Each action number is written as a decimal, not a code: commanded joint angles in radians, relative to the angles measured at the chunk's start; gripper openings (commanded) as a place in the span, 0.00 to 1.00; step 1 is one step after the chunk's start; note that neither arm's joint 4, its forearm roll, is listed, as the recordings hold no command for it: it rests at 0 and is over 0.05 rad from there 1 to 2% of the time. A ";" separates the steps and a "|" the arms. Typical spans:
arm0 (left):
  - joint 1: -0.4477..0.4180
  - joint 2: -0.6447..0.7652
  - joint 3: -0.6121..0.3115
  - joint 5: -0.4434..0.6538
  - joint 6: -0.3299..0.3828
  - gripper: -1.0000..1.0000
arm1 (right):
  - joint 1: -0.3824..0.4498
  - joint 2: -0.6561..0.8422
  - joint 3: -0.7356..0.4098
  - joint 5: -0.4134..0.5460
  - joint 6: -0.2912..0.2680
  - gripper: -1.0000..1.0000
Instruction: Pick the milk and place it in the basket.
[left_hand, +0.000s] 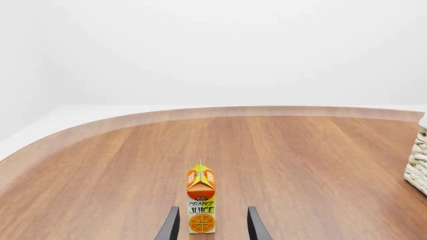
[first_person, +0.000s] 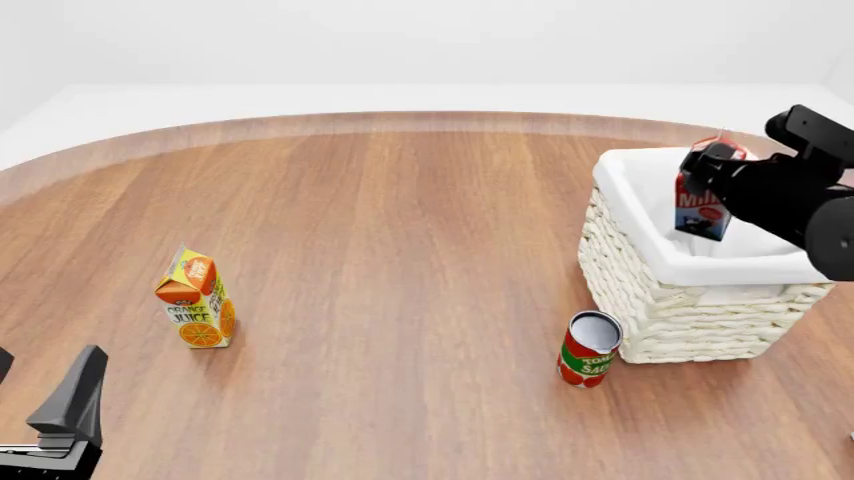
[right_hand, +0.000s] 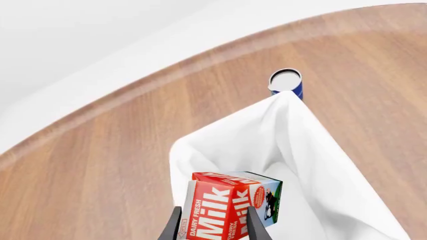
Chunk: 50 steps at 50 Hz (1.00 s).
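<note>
The milk (first_person: 701, 206) is a red, blue and white carton, held tilted in my right gripper (first_person: 711, 160) just over the opening of the basket (first_person: 667, 310). In the right wrist view, my right gripper (right_hand: 213, 227) has both fingers (right_hand: 175, 226) pressed on the sides of the milk (right_hand: 230, 202), with the basket's white cloth lining (right_hand: 300, 145) below and around it. My left gripper (first_person: 40, 382) is open and empty, low at the near left. In the left wrist view, my left gripper (left_hand: 212, 231) points towards the juice carton.
An orange juice carton (first_person: 198, 302) stands upright at the left, just beyond the left fingers (left_hand: 169, 226). A tomato sauce can (first_person: 589, 348) stands just in front of the basket's near left corner. The basket's wicker edge (left_hand: 417, 165) shows in the left wrist view.
</note>
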 joint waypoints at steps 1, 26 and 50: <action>0.000 0.000 0.000 0.000 0.000 1.00 | -0.008 0.049 -0.027 -0.040 0.019 0.00; 0.000 0.000 0.000 0.000 0.000 1.00 | -0.012 0.142 -0.048 -0.077 0.029 0.00; 0.000 0.000 0.000 0.000 0.000 1.00 | -0.018 0.211 -0.060 -0.099 0.028 0.00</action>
